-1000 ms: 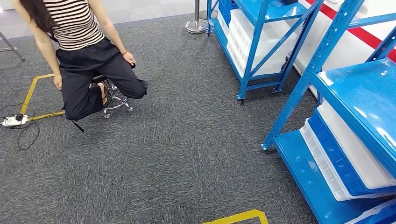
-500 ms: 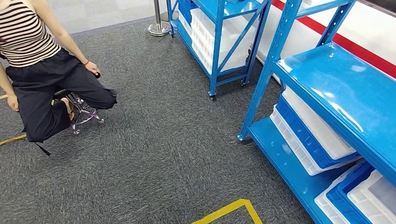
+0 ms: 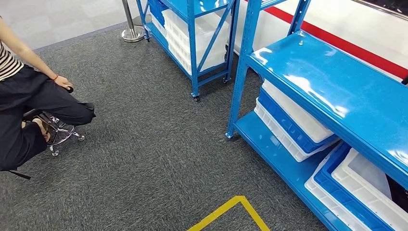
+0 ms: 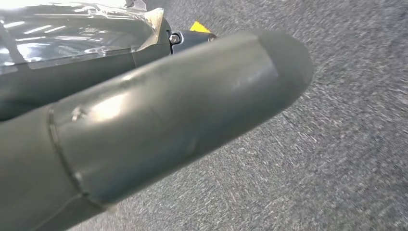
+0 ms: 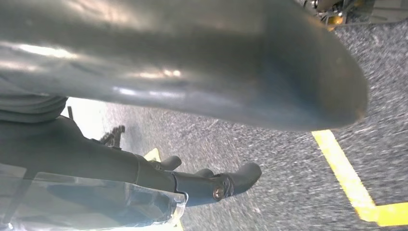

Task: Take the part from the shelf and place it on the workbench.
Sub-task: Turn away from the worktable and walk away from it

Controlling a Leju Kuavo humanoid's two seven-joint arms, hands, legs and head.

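A small silvery piece (image 3: 301, 42) lies on the far end of the glossy blue shelf board (image 3: 332, 91) of the near rack, at the right of the head view. My left hand (image 4: 159, 120) hangs over grey carpet, its thick thumb stretched out and nothing in it. My right hand (image 5: 96, 159) also hangs above the carpet. Its dark fingers (image 5: 235, 179) are apart from the thumb and hold nothing.
White and blue bins (image 3: 293, 120) sit on the near rack's lower level, with more (image 3: 356, 187) at bottom right. A second blue rack (image 3: 192, 29) stands behind. A person (image 3: 29, 106) sits on a wheeled stool (image 3: 60, 137) at left. Yellow floor tape (image 3: 231, 211) lies ahead.
The camera has swung to the right: the racks now sit nearer the middle of the picture and the seated person has slid to the left edge.
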